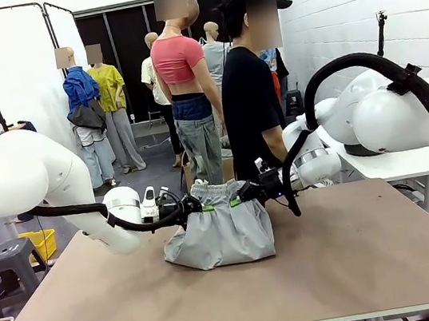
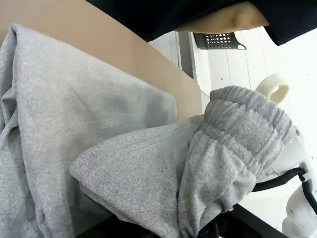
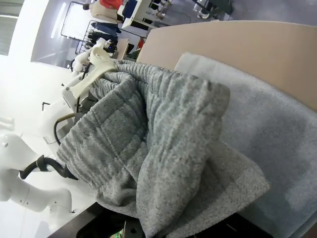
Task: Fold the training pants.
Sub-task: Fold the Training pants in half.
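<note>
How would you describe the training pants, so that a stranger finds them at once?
Look at the brown table, at its far middle in front of the standing person. The training pants are the light grey bundle there, lifted at the waistband between the left gripper and right gripper; no other cloth lies on the table.

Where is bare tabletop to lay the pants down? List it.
Free: the brown table in front of the light grey jersey training pants, toward the near edge, plus both side stretches. Crowded: the far middle, where the left gripper and right gripper pinch the waistband.
</note>
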`<state>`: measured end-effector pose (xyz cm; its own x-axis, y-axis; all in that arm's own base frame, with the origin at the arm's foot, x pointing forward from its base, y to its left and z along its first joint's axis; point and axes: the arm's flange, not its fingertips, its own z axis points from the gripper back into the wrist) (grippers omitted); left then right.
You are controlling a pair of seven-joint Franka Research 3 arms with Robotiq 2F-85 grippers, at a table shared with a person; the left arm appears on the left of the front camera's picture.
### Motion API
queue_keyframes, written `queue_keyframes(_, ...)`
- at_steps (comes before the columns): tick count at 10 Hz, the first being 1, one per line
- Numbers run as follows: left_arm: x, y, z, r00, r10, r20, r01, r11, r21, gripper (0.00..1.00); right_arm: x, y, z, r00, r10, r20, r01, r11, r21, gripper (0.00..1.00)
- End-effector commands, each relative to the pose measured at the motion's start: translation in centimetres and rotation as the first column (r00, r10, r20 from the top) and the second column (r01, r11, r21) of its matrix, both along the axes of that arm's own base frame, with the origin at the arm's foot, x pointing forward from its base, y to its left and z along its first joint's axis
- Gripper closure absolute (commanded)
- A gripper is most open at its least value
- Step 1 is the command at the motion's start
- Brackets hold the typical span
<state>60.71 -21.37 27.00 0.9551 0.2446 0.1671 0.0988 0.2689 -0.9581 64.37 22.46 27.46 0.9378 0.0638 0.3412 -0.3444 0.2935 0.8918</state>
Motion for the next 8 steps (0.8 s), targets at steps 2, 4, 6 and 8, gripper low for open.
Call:
queue_keyframes(2,1.7,2.5,-0.4,0.997,0.057,-0.058,-0.054,0.997,0.062,1.0,2.0,-1.7,-0.7,0.995,-0.091,-0.031,0.089,0.994,-0.056,1.0)
queue_keyframes(4,1.9,2.7,-1.2,0.994,0.059,-0.093,-0.053,0.997,0.064,1.0,2.2,-1.9,-1.1,0.991,-0.121,-0.054,0.116,0.989,-0.089,1.0)
queue_keyframes(6,1.9,3.0,-1.4,0.992,0.062,-0.112,-0.054,0.996,0.073,1.0,2.3,-2.0,-1.3,0.989,-0.128,-0.078,0.119,0.987,-0.11,1.0)
queue_keyframes(8,2.0,3.4,-1.4,0.989,0.079,-0.124,-0.069,0.994,0.086,0.9,2.4,-2.1,-1.0,0.986,-0.143,-0.091,0.132,0.984,-0.119,0.86)
